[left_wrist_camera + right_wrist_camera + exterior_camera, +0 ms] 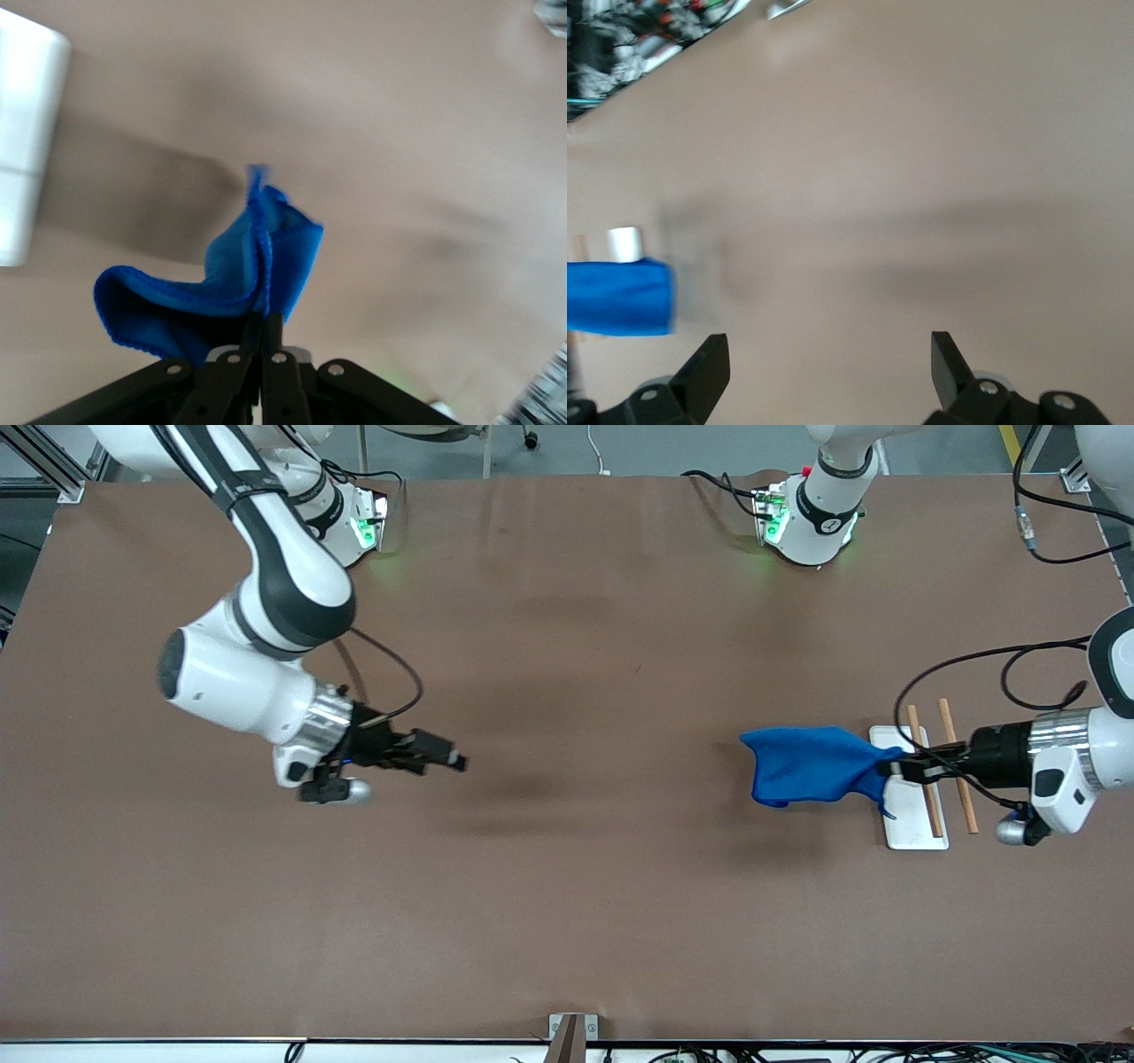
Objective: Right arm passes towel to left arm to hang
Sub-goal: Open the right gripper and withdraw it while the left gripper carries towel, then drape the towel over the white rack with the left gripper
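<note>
The bright blue towel (811, 766) hangs bunched from my left gripper (902, 760), which is shut on one of its corners and holds it above the table beside the white tray (917, 828). In the left wrist view the towel (257, 266) is pinched between the closed fingers. My right gripper (452, 762) is open and empty over the bare table toward the right arm's end. The right wrist view shows its spread fingertips (713, 354) and the towel (620, 297) far off.
The white tray carries one wooden rod (921, 771) lying across it, with another beside it, at the left arm's end of the brown table (567, 886). Cables loop over the table near the left arm's wrist (1045, 757).
</note>
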Controlling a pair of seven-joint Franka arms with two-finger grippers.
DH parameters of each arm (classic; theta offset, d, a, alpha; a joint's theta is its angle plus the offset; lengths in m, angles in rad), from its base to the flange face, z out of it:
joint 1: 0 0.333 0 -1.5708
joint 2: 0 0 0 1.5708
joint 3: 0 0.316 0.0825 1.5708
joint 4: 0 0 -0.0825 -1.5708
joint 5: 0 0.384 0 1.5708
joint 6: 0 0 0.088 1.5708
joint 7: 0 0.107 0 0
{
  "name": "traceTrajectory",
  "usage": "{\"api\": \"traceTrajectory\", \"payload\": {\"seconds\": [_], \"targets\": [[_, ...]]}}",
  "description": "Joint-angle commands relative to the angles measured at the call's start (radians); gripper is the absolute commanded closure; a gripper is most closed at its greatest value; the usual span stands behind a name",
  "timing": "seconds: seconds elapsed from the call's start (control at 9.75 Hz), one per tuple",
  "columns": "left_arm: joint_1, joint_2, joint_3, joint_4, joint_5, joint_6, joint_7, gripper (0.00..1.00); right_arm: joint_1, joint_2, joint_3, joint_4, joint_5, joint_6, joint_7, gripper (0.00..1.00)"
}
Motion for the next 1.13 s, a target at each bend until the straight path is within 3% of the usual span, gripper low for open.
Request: {"api": "traceTrajectory", "payload": {"seconds": [0.0,0.31,0.41,0.72,0.92,1.03], "targets": [[0.063,0.031,-0.001,0.020,0.171,0.012,0.082,1.00,0.002,-0.123,-0.108,-0.094,-0.145,-0.044,0.012,0.00],[0.143,0.099,0.002,0.069,0.310,0.088,0.303,1.00,0.014,-0.215,-0.262,-0.082,-0.419,-0.218,0.019,0.00],[0.159,0.105,0.002,0.070,0.336,0.106,0.352,1.00,0.028,-0.258,-0.315,-0.072,-0.456,-0.269,0.016,0.00],[0.225,0.131,0.002,0.067,0.378,0.140,0.446,1.00,0.030,-0.372,-0.356,-0.048,-0.504,-0.424,0.003,0.00],[0.271,0.172,0.002,0.067,0.378,0.179,0.533,0.98,0.031,-0.400,-0.415,0.039,-0.506,-0.592,-0.017,0.00],[0.269,0.184,0.002,0.067,0.379,0.185,0.535,0.83,0.030,-0.395,-0.449,0.122,-0.498,-0.686,-0.063,0.00]]}}
